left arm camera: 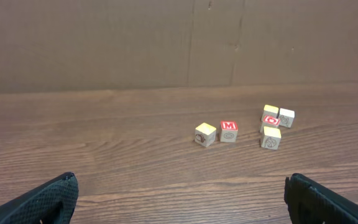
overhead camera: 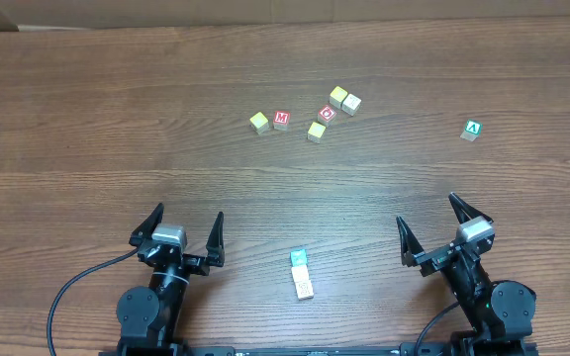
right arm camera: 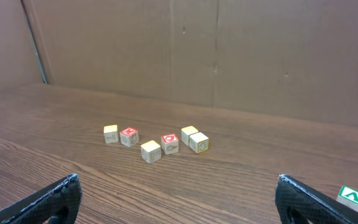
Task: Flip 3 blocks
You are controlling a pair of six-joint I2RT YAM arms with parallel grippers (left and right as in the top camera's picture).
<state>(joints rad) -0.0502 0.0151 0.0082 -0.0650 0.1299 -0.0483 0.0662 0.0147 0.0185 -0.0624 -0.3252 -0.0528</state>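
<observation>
- left gripper: black, two-fingered, jaws released and spread wide with nothing between them. It hangs high at the near edge of the dark wood-grain table.
- yellow-topped wooden cube: leftmost of the far row, just beside the red "M" cube. I judge that jaws this wide could catch the M cube as well and turn the wrong piece.
- teal-topped wooden cube and pale tan wooden cube: end to end and seemingly touching, near the front between the two arms. The reach looks cramped to me, and lifting one may knock the other.
- far cluster: second yellow-topped cube, red "O" cube, third yellow-topped cube and cream wooden cube, the last two touching. I see little finger room, so a nudge could scatter them.
- right gripper: black, jaws released and empty, high at the near edge.
- green "A" cube: alone at far right, well apart from the rest. It is my safest pick, though a small cube may slip and land on the same face.
- containers: none in view. Every cube lies directly on the table.
</observation>
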